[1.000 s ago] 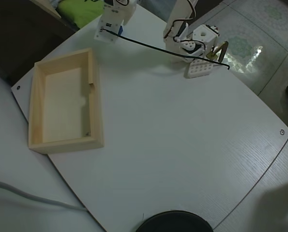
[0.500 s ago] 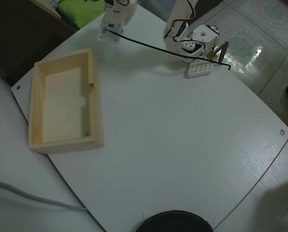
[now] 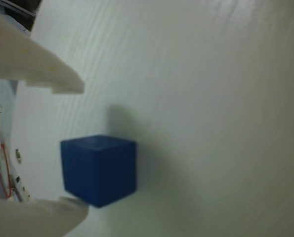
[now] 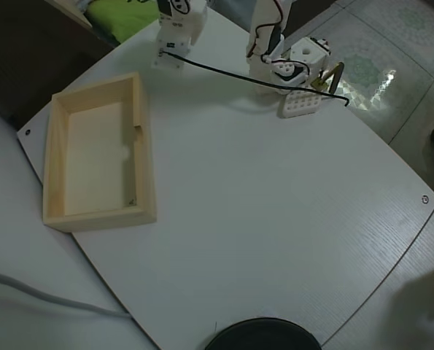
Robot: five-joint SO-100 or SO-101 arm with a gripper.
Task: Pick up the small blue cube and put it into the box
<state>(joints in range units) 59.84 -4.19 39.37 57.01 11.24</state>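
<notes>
White woodgrain surface [image 4: 275,219] fills my wrist view: my hand [image 3: 82,148] is spread apart straddling the small blue cube [image 3: 98,169], which rests on it ungrasped. Overhead, the wooden box [image 4: 145,146] sits empty, well apart.

A home hobby corner is showing here rather than a lab: a white wood-grain table [image 4: 275,219] is standing on patterned floor tiles [image 4: 392,44] that are catching a glare of light. A lime-green cloth or cushion [image 4: 118,14] is lying past the table's far edge, and a black cable [image 4: 231,73] is trailing loosely across the tabletop.
</notes>
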